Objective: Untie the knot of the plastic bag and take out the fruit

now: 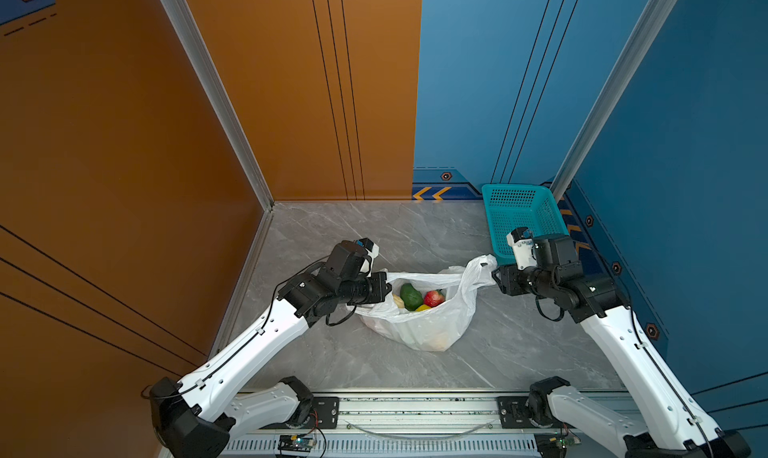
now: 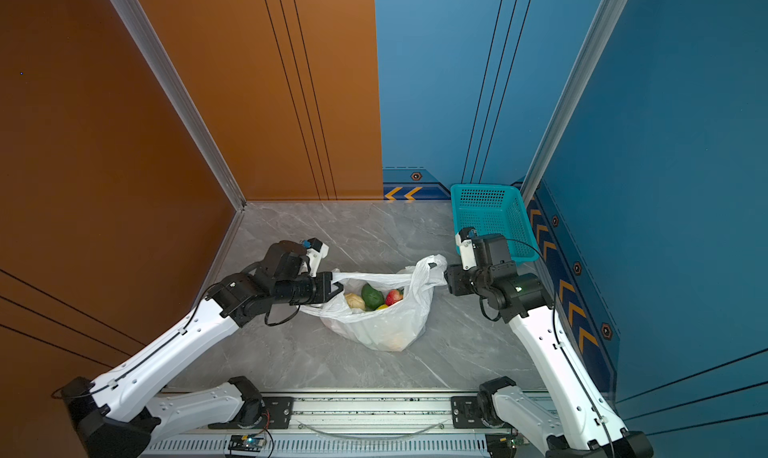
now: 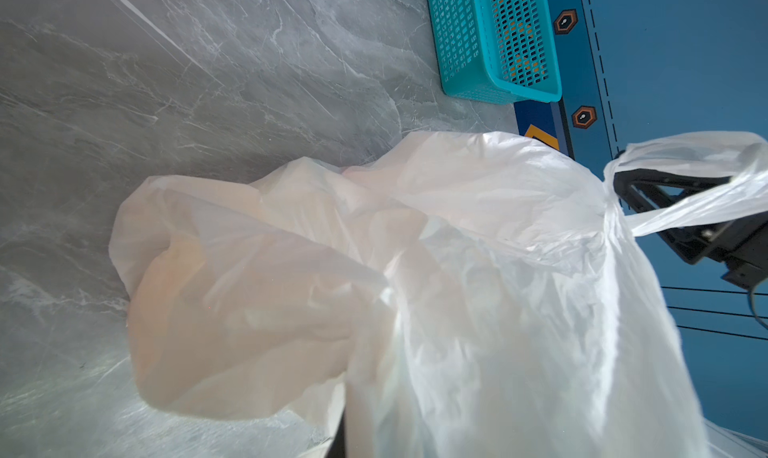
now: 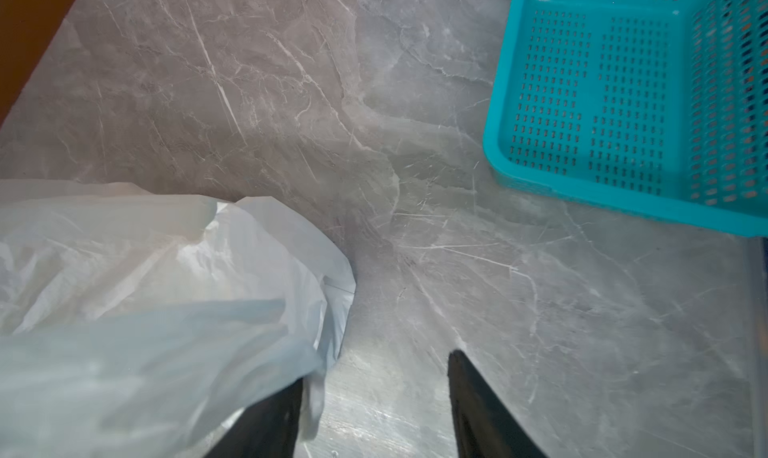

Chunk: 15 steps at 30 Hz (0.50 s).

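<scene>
The plastic bag sat at lower centre on the worktop, its mouth held wide by the left gripper clamped on its rim, exposing the fruit. The right gripper had its jaws apart (handle loop draped over one finger).

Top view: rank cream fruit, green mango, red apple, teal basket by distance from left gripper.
From the left gripper:
1. cream knobbly fruit, left edge of the plastic bag
2. green mango, bag middle
3. red apple, bag's right side
4. teal basket, far right corner
</scene>
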Each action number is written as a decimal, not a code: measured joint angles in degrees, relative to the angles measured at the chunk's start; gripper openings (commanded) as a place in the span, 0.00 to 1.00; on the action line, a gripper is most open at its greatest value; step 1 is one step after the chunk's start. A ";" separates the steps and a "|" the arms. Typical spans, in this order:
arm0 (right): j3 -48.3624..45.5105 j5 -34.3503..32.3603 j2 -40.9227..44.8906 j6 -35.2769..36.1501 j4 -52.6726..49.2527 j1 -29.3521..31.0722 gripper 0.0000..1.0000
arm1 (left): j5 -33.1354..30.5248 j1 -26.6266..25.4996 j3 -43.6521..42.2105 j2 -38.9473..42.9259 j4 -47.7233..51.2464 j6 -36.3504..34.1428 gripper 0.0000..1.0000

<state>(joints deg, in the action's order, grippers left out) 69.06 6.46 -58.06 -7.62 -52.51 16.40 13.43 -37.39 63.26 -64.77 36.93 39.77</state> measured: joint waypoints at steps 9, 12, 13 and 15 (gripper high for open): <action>19.41 -0.79 -1.88 -2.78 -5.35 22.75 0.85 | 0.79 0.26 0.94 -1.20 -0.11 0.42 0.00; 22.03 -4.92 -6.80 -1.62 -5.62 32.52 0.96 | 0.81 0.33 0.94 -1.31 -0.11 0.37 0.00; 22.77 -6.54 -9.09 -0.66 -5.64 34.64 0.98 | 0.81 0.33 0.94 -1.36 -0.09 0.33 0.00; 23.63 -9.27 -13.64 1.51 -5.44 36.79 1.00 | 0.81 0.33 0.96 -1.36 -0.02 0.13 0.00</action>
<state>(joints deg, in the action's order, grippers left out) 92.68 -2.81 -71.70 -6.11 -57.95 53.19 14.24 -37.06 64.23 -66.13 36.91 39.90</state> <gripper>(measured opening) 0.978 0.045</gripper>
